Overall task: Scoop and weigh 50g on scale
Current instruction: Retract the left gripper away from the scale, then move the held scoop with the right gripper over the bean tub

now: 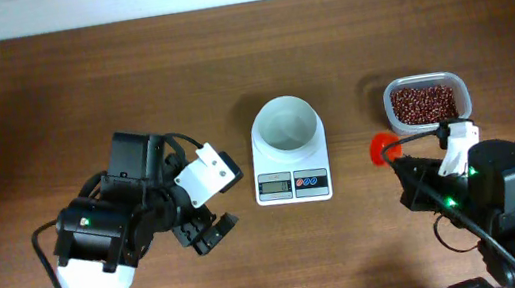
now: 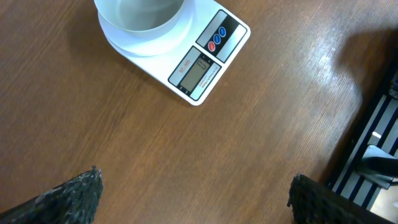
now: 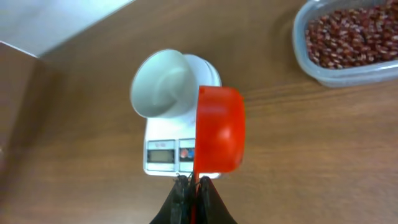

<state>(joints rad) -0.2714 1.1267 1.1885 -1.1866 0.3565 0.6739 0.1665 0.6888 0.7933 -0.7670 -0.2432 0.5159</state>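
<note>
Wooden bench (image 1: 29,95) fills the frame. Left hand (image 1: 208,234) is lower left of centre, fingers spread wide over bare wood. Right hand (image 3: 194,186) is lower right, pinched tight on the handle of an orange-red scoop (image 1: 380,149). White digital kitchen scale (image 1: 290,160) sits mid-frame with a round white bowl (image 1: 286,125) on it. Clear plastic tub (image 1: 464,95) is at right, well apart from the scale, and holds the red-brown beans (image 1: 423,102). The scoop hangs between scale and tub.
</note>
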